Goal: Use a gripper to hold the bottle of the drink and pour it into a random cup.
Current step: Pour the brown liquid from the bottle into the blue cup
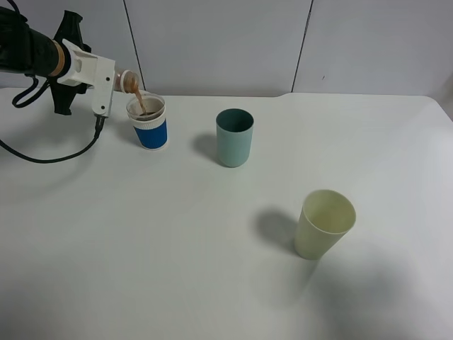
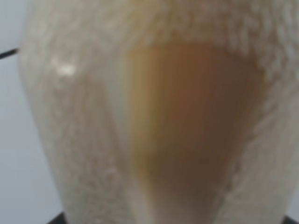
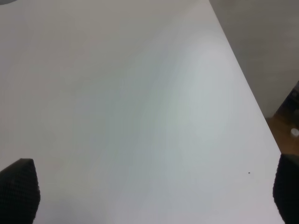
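My left gripper (image 1: 112, 79) is at the back left, shut on the bottle (image 1: 128, 81), which is tipped with its beige neck over the cup (image 1: 151, 129). The pink label is hidden. The drink (image 1: 139, 101) runs as a thin brown stream from the neck into the blue-and-white paper cup. In the left wrist view the translucent bottle (image 2: 93, 140) fills the frame, with the brown drink (image 2: 187, 116) inside it. My right gripper (image 3: 154, 196) is out of the exterior view; its black fingertips (image 3: 18, 191) stand wide apart over bare table, holding nothing.
A teal tumbler (image 1: 234, 138) stands right of the cup. A pale yellow-green tumbler (image 1: 323, 224) stands nearer the front right. Black cables (image 1: 49, 157) trail from the left arm across the white table (image 1: 177, 269). The table's edge (image 3: 247, 88) shows in the right wrist view.
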`<state>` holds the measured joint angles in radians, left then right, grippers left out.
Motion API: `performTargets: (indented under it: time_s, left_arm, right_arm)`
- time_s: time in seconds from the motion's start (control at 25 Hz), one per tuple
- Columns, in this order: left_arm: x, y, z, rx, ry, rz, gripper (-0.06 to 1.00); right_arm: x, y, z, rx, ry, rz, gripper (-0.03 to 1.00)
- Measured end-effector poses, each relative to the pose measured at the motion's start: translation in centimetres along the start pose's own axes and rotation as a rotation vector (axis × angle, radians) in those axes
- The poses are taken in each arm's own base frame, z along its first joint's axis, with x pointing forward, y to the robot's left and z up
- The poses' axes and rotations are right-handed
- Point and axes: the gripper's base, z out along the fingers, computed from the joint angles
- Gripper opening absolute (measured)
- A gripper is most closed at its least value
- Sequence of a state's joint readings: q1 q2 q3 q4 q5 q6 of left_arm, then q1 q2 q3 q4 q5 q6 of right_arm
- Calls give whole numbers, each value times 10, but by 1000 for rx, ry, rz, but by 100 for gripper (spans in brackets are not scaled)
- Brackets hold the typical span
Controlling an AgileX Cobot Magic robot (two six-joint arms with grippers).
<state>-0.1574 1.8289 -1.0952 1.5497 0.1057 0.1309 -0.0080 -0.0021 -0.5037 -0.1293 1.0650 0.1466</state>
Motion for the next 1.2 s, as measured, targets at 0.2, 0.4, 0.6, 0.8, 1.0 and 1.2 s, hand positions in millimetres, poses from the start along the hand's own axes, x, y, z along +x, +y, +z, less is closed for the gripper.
performTargets:
  time_s: [0.2,0.4,0.6,0.8,1.0,1.2]
  left_arm:
    - [0,0,0,0,3,44,33]
    - [0,0,0,0,8,64,33]
    - [0,0,0,0,9,80,33]
    - [0,0,0,-1,9,88,33]
    - [1,2,0,-7,18,106,33]
    - [1,9,-1,-27,21,116,33]
  right_arm:
    - [0,0,0,0,0,0,100]
    - [0,0,0,0,0,0,100]
    - [0,0,0,0,0,0,100]
    - [0,0,0,0,0,0,100]
    - [0,0,0,0,0,0,100]
    - [0,0,0,0,0,0,100]
